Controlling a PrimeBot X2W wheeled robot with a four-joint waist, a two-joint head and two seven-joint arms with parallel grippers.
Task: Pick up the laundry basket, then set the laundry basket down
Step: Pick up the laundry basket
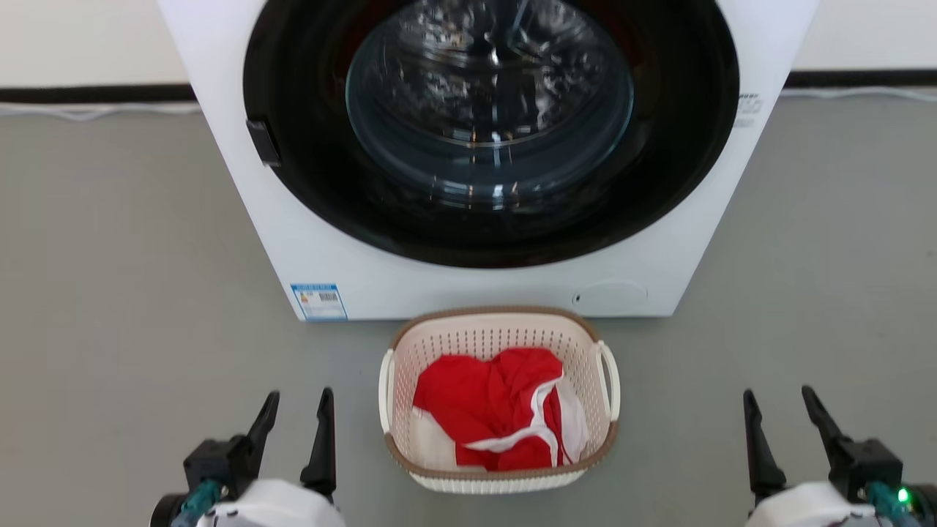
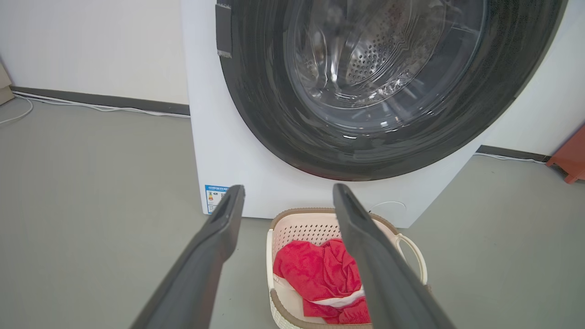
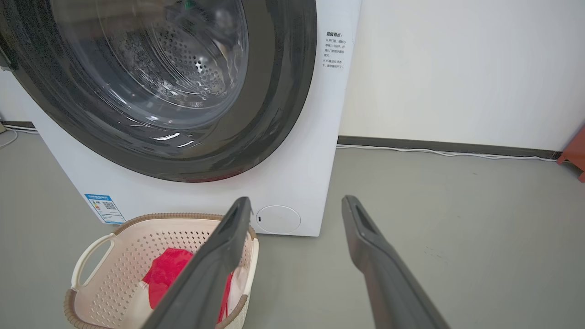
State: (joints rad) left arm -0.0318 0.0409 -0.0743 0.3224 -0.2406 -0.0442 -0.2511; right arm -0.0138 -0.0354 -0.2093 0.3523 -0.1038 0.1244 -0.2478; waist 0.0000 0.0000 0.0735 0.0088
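1. Left gripper (image 1: pixel 299 395) and right gripper (image 1: pixel 777 393) sat nearest my head camera, both spread and empty. The laundry basket (image 1: pixel 487 338) stood on the floor (image 1: pixel 110 293) between them, before the washing machine (image 1: pixel 439 285), closer to the left one.
2. Left wrist: it lay ahead-right, its long axis parallel to the washer's front.
3. Right wrist: it lay well left, so I judged that arm's reach longer.

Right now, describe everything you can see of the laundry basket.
The laundry basket is small, cream-white perforated plastic, rounded-rectangular, with a brown woven-look rim and white loop side handles. It stands upright on the grey floor close before the washing machine, holding a crumpled red cloth with white trim. Both open, the left gripper and right gripper flank it, touching nothing.
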